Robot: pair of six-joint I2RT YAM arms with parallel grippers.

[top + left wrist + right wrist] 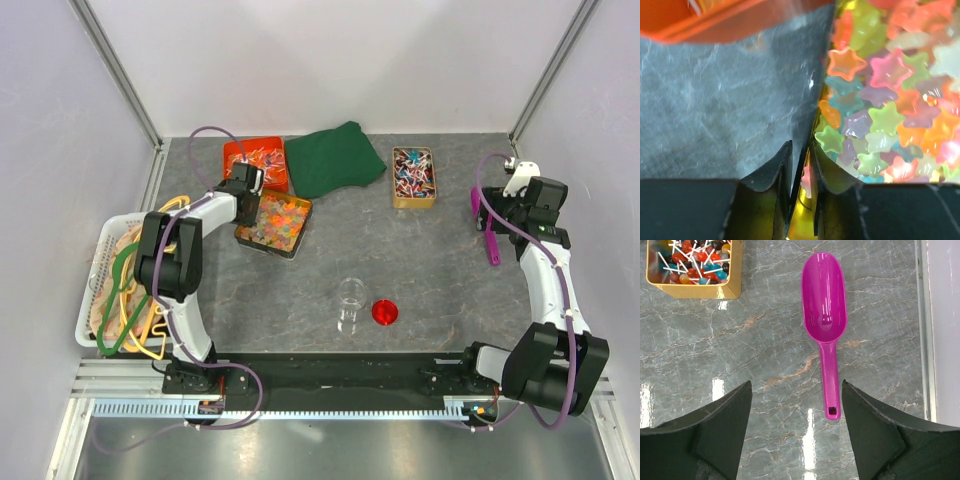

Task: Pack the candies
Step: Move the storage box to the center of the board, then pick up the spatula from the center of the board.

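Observation:
The candies (880,100) are small translucent stars in orange, yellow, pink and green, heaped in a gold tin (266,243) at the left of the table. My left gripper (801,145) stands astride the tin's left wall. One finger (775,170) is outside on the grey table and the other sits among the candies. The jaws are narrow, with a slim gap still showing beside the wall. A pink candy shows between them. My right gripper (796,382) hangs open above the table, its fingers on either side of the handle end of a magenta scoop (824,300).
An orange tray (255,160) lies just behind the tin, with a green cloth (335,160) next to it. A gold tin of lollipops (414,177) stands at back right. A clear jar (349,303) and a red lid (385,312) are near the front centre. A white basket (92,300) of hangers is at far left.

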